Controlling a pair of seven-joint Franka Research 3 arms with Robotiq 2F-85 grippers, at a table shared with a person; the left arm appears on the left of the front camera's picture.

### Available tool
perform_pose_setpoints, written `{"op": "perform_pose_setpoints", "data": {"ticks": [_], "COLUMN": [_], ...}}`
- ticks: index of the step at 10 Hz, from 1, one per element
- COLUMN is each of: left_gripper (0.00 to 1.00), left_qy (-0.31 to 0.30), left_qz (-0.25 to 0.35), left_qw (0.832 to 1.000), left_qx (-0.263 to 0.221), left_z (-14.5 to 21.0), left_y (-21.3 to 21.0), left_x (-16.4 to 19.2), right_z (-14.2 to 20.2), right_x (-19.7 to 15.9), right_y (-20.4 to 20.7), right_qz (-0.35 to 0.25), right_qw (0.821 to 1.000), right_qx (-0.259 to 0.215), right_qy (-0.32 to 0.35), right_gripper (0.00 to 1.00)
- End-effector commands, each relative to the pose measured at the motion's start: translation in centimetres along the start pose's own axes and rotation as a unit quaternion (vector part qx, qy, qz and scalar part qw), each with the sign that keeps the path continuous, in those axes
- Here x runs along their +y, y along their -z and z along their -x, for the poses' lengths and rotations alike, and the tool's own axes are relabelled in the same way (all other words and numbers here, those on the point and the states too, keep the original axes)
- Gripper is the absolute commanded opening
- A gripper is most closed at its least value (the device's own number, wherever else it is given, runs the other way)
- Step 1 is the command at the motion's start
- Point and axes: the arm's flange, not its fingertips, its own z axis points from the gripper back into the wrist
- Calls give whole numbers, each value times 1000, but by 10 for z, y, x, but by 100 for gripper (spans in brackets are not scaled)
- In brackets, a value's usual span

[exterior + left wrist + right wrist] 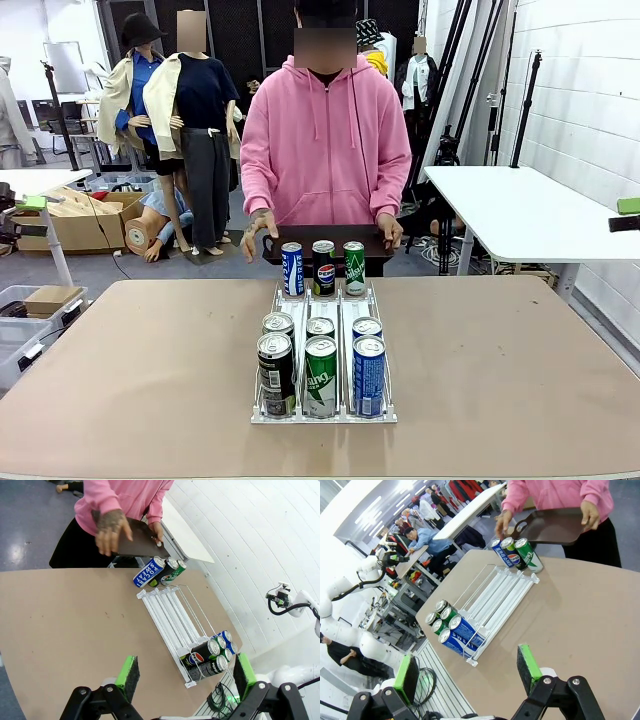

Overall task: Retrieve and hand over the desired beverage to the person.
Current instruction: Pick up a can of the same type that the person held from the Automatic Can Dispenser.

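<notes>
The person [325, 140] in a pink hoodie stands at the far side of the table and holds a dark tray [325, 240] with one hand. Just in front of the tray, at the far end of a clear wire rack [322, 300], stand a blue can [292, 270], a black Pepsi can [324, 268] and a green can [354, 267]. Several more cans [320, 365] fill the rack's near end. My left gripper [185, 677] hangs open high above the table, nothing between its pads. My right gripper [467, 672] is open too, high up at the far right, away from the rack [495, 590].
A white side table [520, 210] stands at the right. Cardboard boxes [80, 220] and a bin sit on the floor at the left. Bare brown tabletop [150, 350] lies on both sides of the rack. Other people sit at desks [420, 540] farther off.
</notes>
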Motion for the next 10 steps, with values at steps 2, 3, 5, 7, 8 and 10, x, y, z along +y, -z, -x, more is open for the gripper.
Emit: {"op": "perform_pose_setpoints", "data": {"ticks": [2, 3, 5, 7, 8, 10], "left_gripper": [100, 100, 100, 100, 100, 100], "left_qy": [-4, -4, -4, -4, -4, -4], "left_qz": [2, 2, 2, 2, 2, 2], "left_qw": [1000, 1000, 1000, 1000, 1000, 1000], "left_qx": [-3, -3, -3, -3, -3, -3], "left_z": [-1, -1, -1, -1, -1, -1], "left_y": [-1, -1, -1, -1, -1, -1], "left_x": [-1, -1, -1, -1, -1, -1], "right_z": [-12, -18, -32, -46, -53, -62], "right_x": [26, 35, 54, 79, 90, 111], "right_y": [21, 31, 55, 83, 95, 120], "right_qz": [11, 18, 27, 47, 55, 74], "right_qw": [999, 997, 990, 982, 977, 968], "right_qx": [50, 74, 134, 183, 202, 239], "right_qy": [2, -5, -20, -27, -28, -31], "right_gripper": [100, 100, 100, 100, 100, 100]}}
